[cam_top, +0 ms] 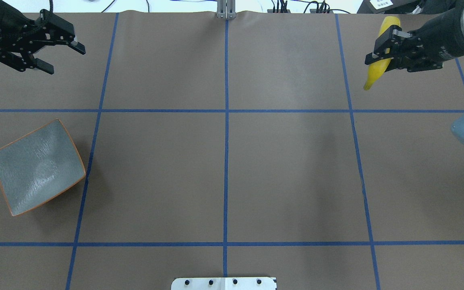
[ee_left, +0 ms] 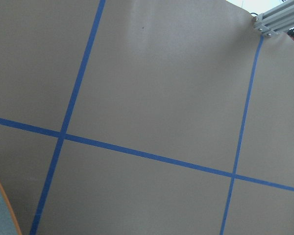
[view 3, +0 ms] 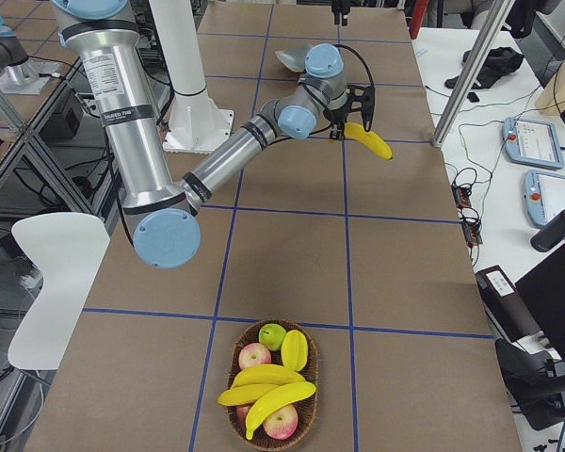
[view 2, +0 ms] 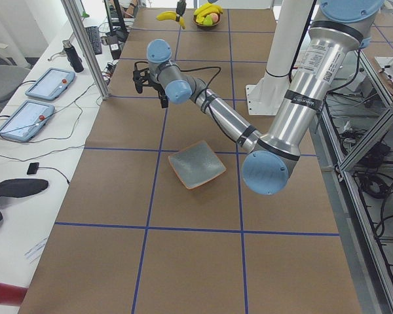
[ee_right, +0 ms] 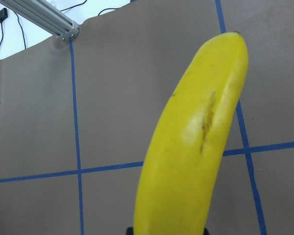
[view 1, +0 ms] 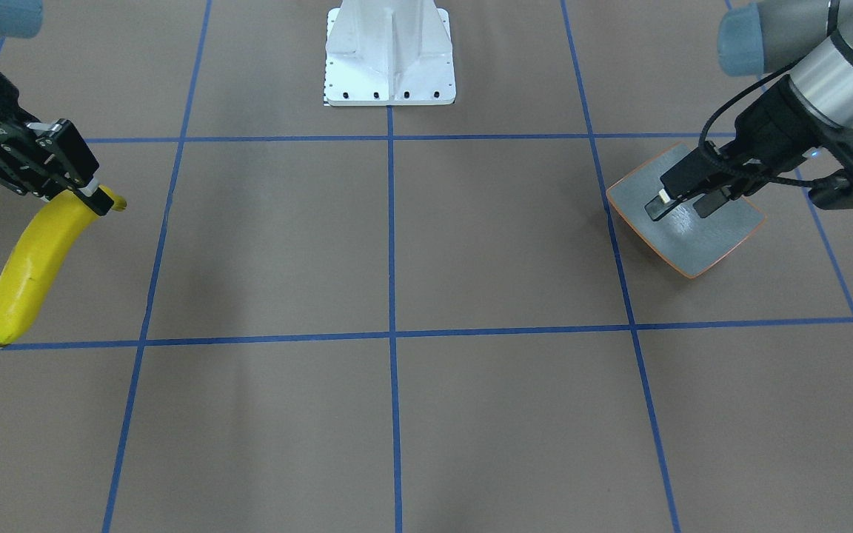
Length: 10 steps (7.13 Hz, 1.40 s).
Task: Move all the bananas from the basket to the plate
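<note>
Bananas on the move: across the wide brown bench [cam_top: 224, 169], gridded in blue tape, the robot's two arms hang over opposite sides, and the job looks to be in its first carry. At the bench's end on the robot's right sits the wicker basket [view 3: 235, 341], where what appear to be three more bananas [view 3: 266, 377] lie among apples and other fruit. Well apart, on the robot's left side, the plate [cam_top: 34, 169] holds nothing yet. One banana [cam_top: 377, 66] hangs clear of the bench, its upper end clamped in the right pincer [cam_top: 379, 50] and its long body drooping below. The left pincer [cam_top: 65, 60], fingers spread apart and empty, hovers near the plate. The next move likely calls for bringing the fruit across the whole bench, or passing it to the waiting left pincer, before it can be lowered into the dish. Lettering on the arm sleeves and pincer body is too small to read.
</note>
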Tool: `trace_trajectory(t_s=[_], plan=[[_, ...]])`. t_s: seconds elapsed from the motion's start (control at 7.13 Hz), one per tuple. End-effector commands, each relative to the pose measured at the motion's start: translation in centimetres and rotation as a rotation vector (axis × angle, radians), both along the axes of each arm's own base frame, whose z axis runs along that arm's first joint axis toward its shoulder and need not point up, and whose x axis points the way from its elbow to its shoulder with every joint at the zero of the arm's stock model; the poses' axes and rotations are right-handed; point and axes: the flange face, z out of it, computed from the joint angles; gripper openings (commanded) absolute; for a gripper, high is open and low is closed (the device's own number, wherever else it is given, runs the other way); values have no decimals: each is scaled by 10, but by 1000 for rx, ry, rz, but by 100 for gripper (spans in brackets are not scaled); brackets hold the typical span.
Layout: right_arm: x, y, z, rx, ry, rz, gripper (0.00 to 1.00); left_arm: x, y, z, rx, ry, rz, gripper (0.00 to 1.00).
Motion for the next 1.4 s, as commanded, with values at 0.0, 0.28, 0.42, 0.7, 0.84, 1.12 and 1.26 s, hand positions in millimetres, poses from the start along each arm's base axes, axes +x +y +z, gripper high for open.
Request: trace_trajectory(t_s=[0.0,0.28,0.42,0.7,0.84,1.12,1.26], plan=[[-49,14,-37,-21,-121,50,0,40,5,-21,-34,24,-39,99],[-95,26,-46,-47,-347,17,0,59,16,-32,-80,105,-71,99],[-119,34,-61,-21,-369,-33,0,71,23,-43,-109,142,-66,99],[-162,55,-96,49,-430,-61,0,108,38,-97,-244,228,-55,99],[-183,70,-98,94,-442,-71,0,125,39,-120,-268,252,-56,99],[-190,74,-103,203,-417,-123,0,136,35,-147,-273,277,-50,99],[-194,79,-97,307,-377,-230,0,144,25,-146,-260,287,-46,99]])
